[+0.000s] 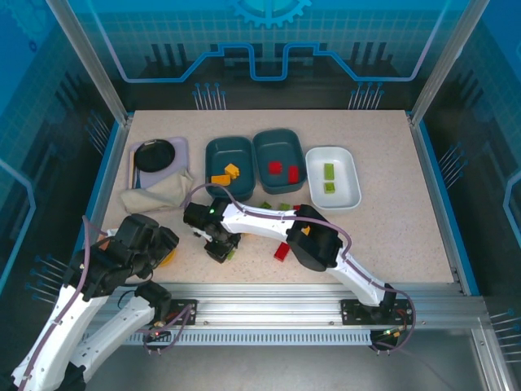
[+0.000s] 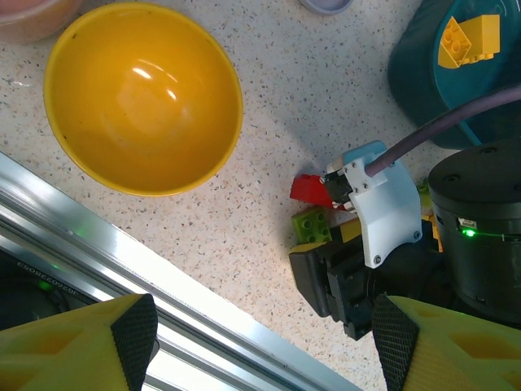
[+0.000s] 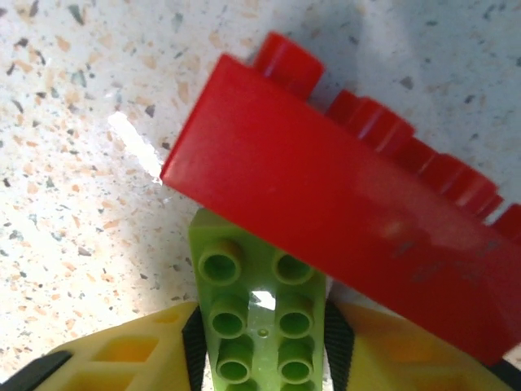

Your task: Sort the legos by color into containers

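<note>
Between the jaws of the right gripper [image 3: 264, 350], low on the desk [image 1: 391, 236] — one green brick [image 3: 256, 301], studs toward the wrist camera, pads [image 3: 194, 346] drawn narrow against both flanks. Counted as gripped, not yet lifted. Across its far end and touching: a long red brick [image 3: 350, 212], tipped on its side. Judged likely to drag or topple on the lift.

Sorted, viewed from above: two orange-yellow bricks [image 1: 233, 169] in the left teal bin [image 1: 213, 155]; two red bricks [image 1: 275, 168] in the middle teal bin [image 1: 281, 137]; two green bricks [image 1: 329, 171] in the white bin [image 1: 350, 167]. No colour mixed in any bin.

Left on the desk: two loose greens [image 1: 266, 205] just in front of the teal bins, one stray red brick [image 1: 281, 251] beside the right arm's elbow, plus the cluster at the jaws. Possibly more under the arm — hidden, not countable. Judged under halfway.

Around: left gripper [image 2: 262, 318] with jaws wide and empty, hovering near the desk's front rail beside a yellow bowl [image 2: 142, 98]; rim of a pink bowl [image 2: 32, 12] beyond it. Far left: black plate [image 1: 155, 155] on a grey tray [image 1: 181, 148], beige cloth [image 1: 159, 197] beside it. None part of the sort.

In the way: white bin well apart from the gripped green, with the right arm's own span and the loose greens between. Red neighbour the nearer worry.
</note>
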Robot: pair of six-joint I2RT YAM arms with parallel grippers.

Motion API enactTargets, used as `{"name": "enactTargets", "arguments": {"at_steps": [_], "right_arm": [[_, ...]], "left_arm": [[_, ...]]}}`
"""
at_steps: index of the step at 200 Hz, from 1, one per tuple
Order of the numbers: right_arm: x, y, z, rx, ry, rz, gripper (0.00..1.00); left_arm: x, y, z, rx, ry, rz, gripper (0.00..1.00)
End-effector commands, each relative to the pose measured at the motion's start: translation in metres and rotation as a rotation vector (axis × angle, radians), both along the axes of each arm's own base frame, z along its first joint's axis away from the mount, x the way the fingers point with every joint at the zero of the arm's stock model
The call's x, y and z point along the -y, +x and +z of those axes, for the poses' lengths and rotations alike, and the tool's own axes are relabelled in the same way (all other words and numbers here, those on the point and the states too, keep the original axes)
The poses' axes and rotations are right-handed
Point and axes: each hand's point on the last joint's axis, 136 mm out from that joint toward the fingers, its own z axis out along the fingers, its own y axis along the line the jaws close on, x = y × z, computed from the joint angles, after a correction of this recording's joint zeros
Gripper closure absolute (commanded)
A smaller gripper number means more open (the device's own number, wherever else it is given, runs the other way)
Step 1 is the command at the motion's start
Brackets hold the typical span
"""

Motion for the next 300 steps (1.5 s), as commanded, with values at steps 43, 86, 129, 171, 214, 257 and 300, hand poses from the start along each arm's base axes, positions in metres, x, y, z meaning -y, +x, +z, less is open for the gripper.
{"name": "enactTargets", "arguments": {"at_steps": [43,86,129,171,214,257,300], "right_arm": [[0.016,0.007,0.031,0.060,0.045,-0.044,0.74],[0.087,0.043,0.095,0.120,0.138,-0.267,0.76],[0.220,0.109,0.125,0.177,0.185,-0.607,0.76],[0.324,0.162,0.108,0.178,0.145,-0.901,0.76],[0.378,0.191,0.066,0.140,-0.004,-1.073,0.73],[0.393,0.204,0.044,0.122,-0.100,-1.084,0.67],[0.389,0.205,0.053,0.136,-0.061,-1.097,0.51]], "left_arm": [[0.017,0.013,0.001,0.051,-0.034,-0.092,0.27],[0.080,0.057,0.011,0.135,-0.197,-0.295,0.27],[0.144,0.108,0.025,0.188,-0.269,-0.455,0.27],[0.205,0.148,0.031,0.188,-0.282,-0.590,0.27],[0.250,0.174,0.025,0.165,-0.288,-0.677,0.27],[0.276,0.182,0.010,0.114,-0.301,-0.724,0.28],[0.277,0.174,-0.014,0.014,-0.271,-0.732,0.29]]}}
